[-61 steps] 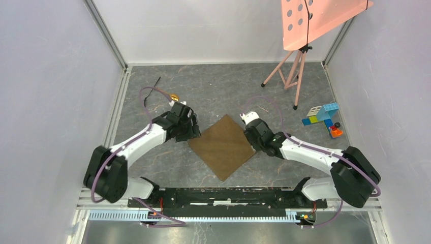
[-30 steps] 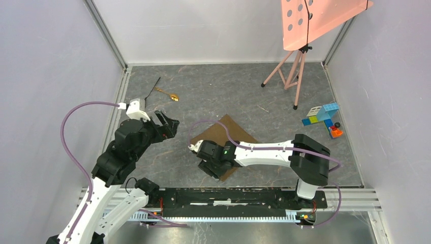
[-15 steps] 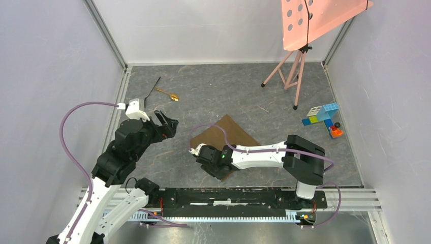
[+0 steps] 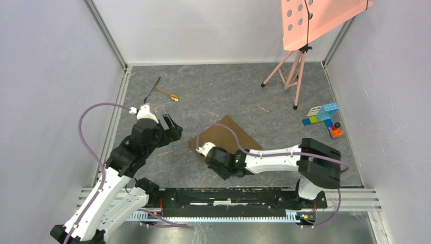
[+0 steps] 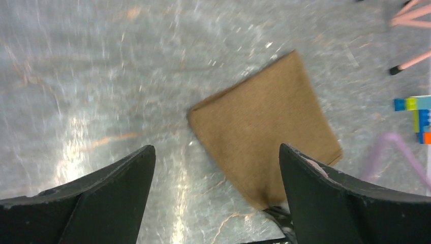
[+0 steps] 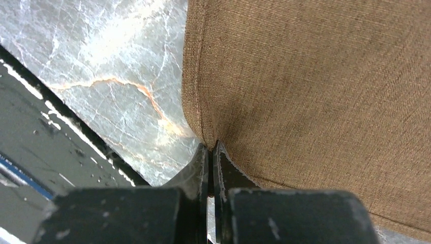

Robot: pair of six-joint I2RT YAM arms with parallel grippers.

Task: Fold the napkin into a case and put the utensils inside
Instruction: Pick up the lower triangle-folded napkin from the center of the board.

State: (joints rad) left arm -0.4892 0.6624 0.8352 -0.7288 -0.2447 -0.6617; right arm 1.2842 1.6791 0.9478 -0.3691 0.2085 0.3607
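One brown napkin [image 4: 227, 133] lies near the middle of the tabletop [image 4: 213, 96], set like a diamond, with its near corner under the right arm. From the right wrist view, the right claw [image 6: 210, 152] has its fingers pressed together on that corner's hem, so we judge the cloth to be pinched between them. No case has been formed. The cloth shows as a folded square, with its layers doubled.

Both utensils, the gold spoon [image 4: 169, 94] and the thin black one [image 4: 152, 88], lie close together toward the far left corner, well apart from the napkin. We put the task partway: the napkin is already folded into a smaller square, with more folding to come, then the fetching and tucking in of both utensils.

The left claw [image 4: 172, 127] hangs over bare tabletop left of the napkin, its fingers wide apart and holding nothing. Farther out, coloured toy blocks [image 4: 322, 118] sit at the right, and a pink stand [image 4: 294, 71] with a perforated panel rises at the far right. We find no brand, label or writing that can be read.
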